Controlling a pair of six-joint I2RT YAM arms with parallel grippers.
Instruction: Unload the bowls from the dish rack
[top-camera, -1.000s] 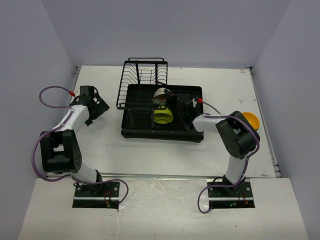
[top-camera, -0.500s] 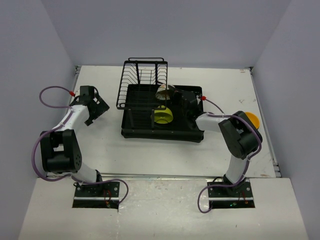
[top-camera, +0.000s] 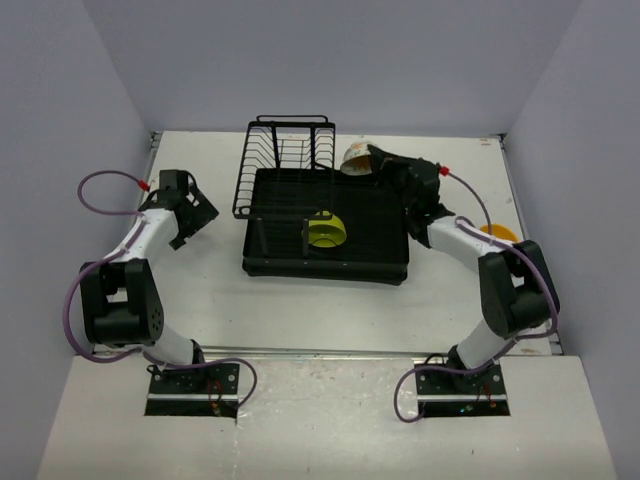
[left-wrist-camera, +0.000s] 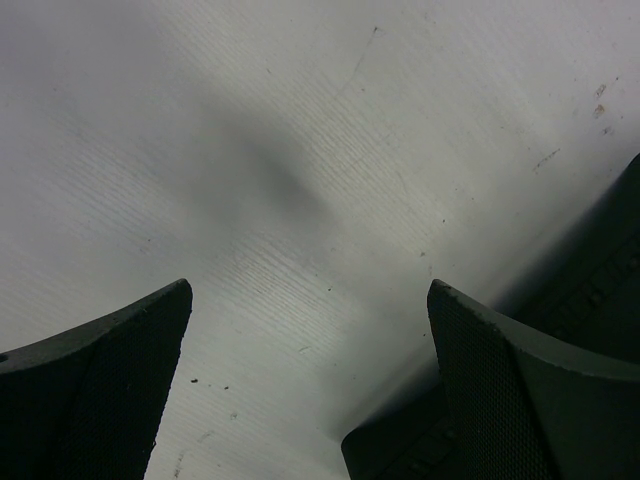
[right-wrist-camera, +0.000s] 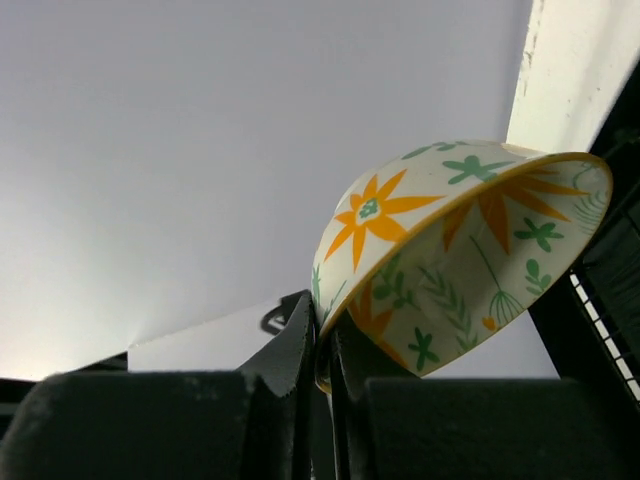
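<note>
We record 1 white table (top-camera: 210, 285) carrying 1 black rack (top-camera: 322, 267) at mid-table. The rack's wire section (top-camera: 285, 165) stands upright at the far left of the tray. The left arm (top-camera: 135, 245) extends over the table to the left of the rack. The right arm (top-camera: 505, 285) extends toward the rack's far right corner.

We count 3 bowls in view. The orange bowl (top-camera: 498, 236) sits on the table to the right of the rack, well apart from it and partly hidden by the right arm. The green bowl (top-camera: 326, 232) stands on edge inside the tray, near its middle. The patterned bowl (top-camera: 355, 157) is out of the rack, raised and tilted just beyond the tray's far right corner.

The right gripper (right-wrist-camera: 322, 345) is clenched on the rim of the patterned bowl (right-wrist-camera: 450, 260), with 1 finger on each side of the wall. The left gripper (left-wrist-camera: 310, 290) hangs beside the rack's left edge. Its jaws are released and spread wide, with bare table showing between them.
</note>
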